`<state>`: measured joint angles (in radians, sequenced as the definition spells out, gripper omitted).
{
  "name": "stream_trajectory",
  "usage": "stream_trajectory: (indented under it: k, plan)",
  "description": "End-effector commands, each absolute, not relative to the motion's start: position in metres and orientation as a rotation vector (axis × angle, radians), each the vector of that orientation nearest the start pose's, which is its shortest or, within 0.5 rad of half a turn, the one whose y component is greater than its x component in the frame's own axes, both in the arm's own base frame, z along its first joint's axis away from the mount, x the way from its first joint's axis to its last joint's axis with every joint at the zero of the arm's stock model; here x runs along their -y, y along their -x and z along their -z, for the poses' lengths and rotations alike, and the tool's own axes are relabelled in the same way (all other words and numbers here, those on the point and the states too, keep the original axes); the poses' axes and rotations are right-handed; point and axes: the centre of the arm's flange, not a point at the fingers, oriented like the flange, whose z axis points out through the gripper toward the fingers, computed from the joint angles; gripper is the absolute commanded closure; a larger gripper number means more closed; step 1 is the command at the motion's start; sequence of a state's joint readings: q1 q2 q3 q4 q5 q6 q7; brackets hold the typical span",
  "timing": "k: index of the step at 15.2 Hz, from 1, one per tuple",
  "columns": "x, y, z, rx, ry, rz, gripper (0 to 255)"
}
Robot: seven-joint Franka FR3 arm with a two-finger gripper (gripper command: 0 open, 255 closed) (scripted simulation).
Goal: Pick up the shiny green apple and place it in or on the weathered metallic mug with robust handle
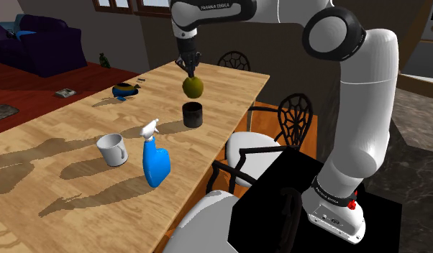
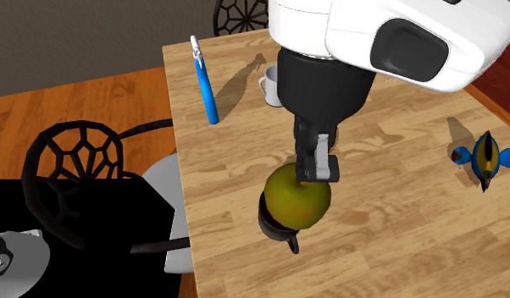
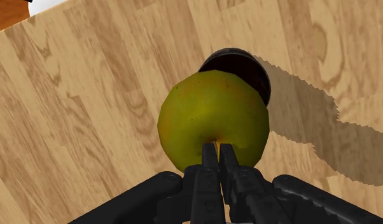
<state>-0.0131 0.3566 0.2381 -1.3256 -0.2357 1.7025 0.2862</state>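
Shoulder view: the end effector [image 1: 190, 72], almost closed, pinches the green apple [image 1: 193, 87] by its top, in the air above the dark mug [image 1: 193, 114] on the surface [image 1: 64, 144]. Second exterior view: the apple overlaps the mug's mouth. Wrist view: the mug peeks out beyond the apple, so the arm should probably centre slightly, lower straight, then release.

Yellow-green apple [image 1: 193, 87] aloft, right above dark mug [image 1: 193, 115]; mug upright, apple clear of rim.
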Motion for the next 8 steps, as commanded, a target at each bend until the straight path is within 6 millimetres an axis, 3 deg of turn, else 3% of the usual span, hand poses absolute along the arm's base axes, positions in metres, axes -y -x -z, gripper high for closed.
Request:
stream_trajectory:
  k: [1, 8]
  plan:
    - [-0.100, -0.660, -0.530, -0.081, 3.278, 0.111, 255]
    - [-0.100, -0.660, -0.495, -0.081, 3.278, 0.111, 255]
